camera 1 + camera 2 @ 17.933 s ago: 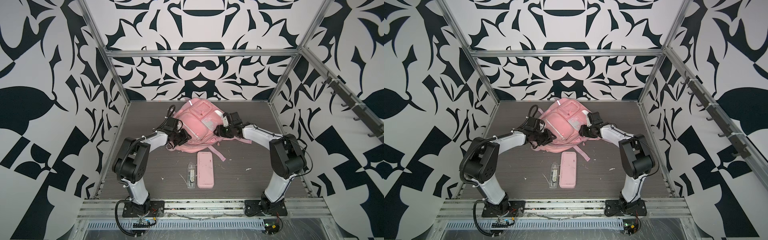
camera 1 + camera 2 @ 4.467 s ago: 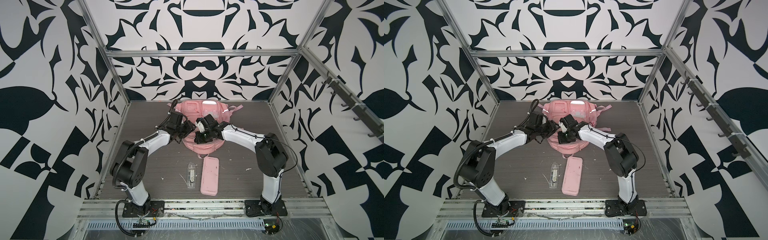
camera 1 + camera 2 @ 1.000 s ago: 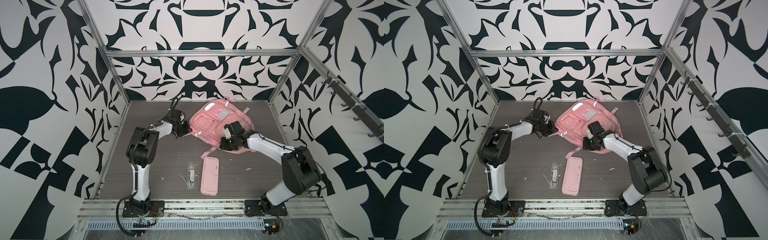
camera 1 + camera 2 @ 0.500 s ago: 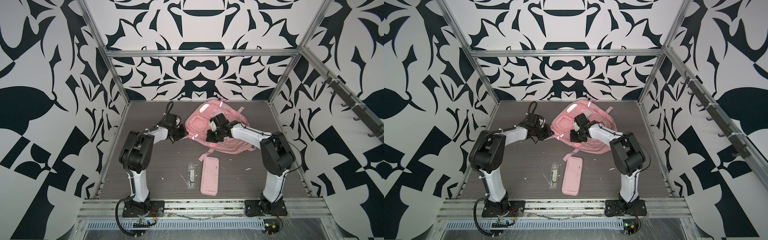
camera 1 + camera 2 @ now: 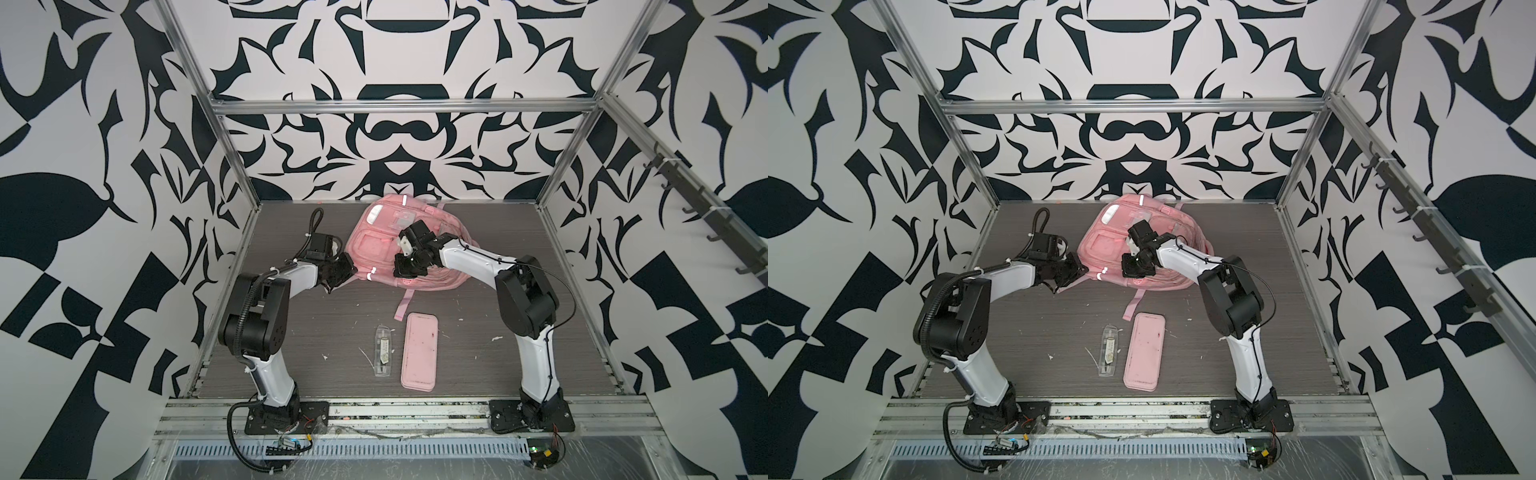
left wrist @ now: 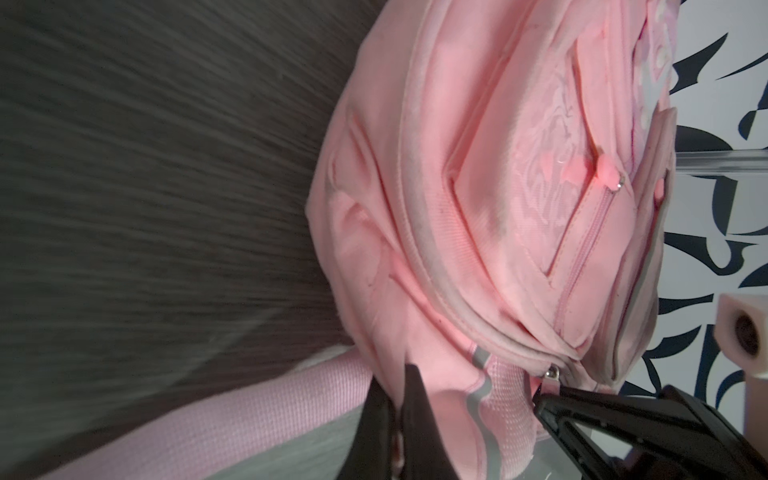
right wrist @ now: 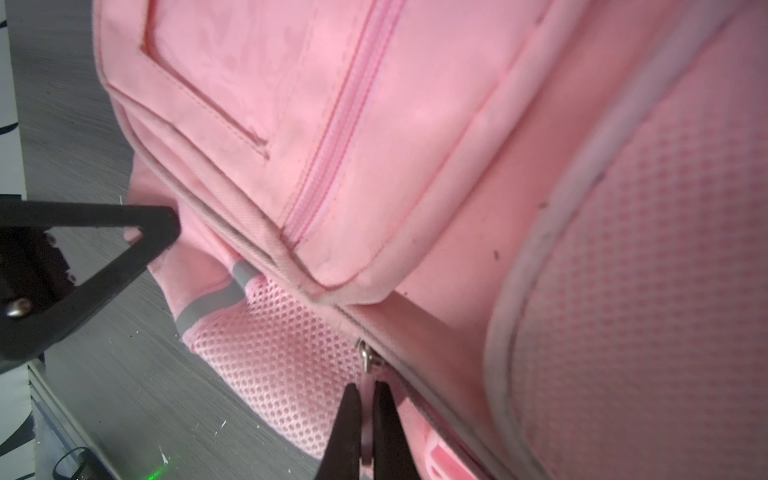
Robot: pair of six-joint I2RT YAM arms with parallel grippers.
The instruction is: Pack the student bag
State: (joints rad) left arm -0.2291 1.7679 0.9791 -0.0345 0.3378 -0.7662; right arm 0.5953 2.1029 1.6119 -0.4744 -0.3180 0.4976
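The student bag, a soft pink backpack, lies front-up at the back middle of the table. My left gripper is at its left edge. In the left wrist view that gripper is shut on a fold of the bag's pink fabric. My right gripper reaches over the bag's near edge. In the right wrist view that gripper is shut on the pink zip pull, just below the metal slider beside the mesh side pocket.
A flat pink pencil case lies near the front middle, with a small clear packet to its left. A loose pink strap trails from the bag toward them. Patterned walls enclose the table.
The right arm has swung left with the zip pull. The bag has shifted left and settled flatter. The left gripper has drawn slightly left, still pinching the fabric.
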